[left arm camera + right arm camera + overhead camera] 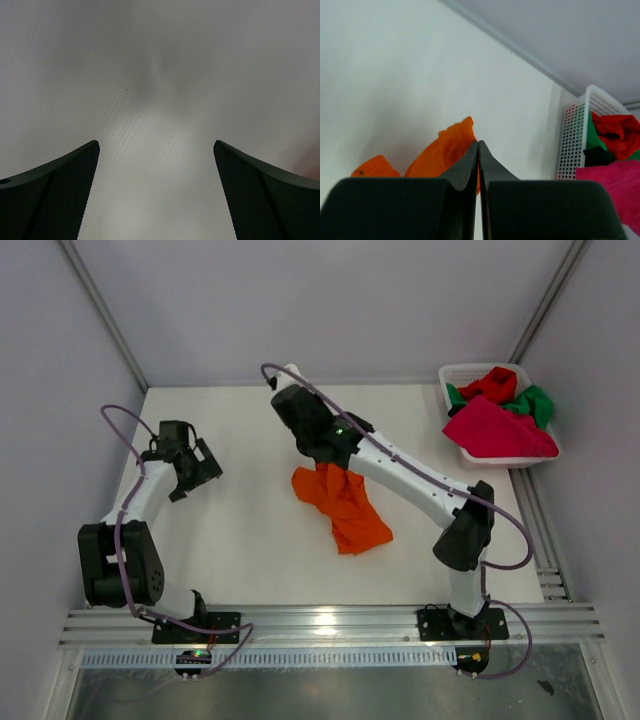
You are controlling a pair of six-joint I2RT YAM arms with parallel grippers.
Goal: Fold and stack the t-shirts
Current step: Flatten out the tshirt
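Note:
A crumpled orange t-shirt (345, 505) lies at the middle of the table, with its upper end lifted. My right gripper (478, 142) is shut on a fold of that orange t-shirt (445, 150); orange cloth shows in the thin slit between the fingers. Seen from the top, the right wrist covers the grip point (325, 462). My left gripper (196, 466) hovers at the left side of the table, apart from the shirt. The left gripper (156, 145) stands wide open over bare table with nothing between its fingers. Pink (495, 430), red (492, 385) and green (535, 400) t-shirts lie bunched in the basket.
A white lattice basket (452, 372) stands at the back right corner, partly over the table's edge; in the right wrist view the basket (574, 142) is at the right. Grey walls close the back and sides. A metal rail runs along the near edge.

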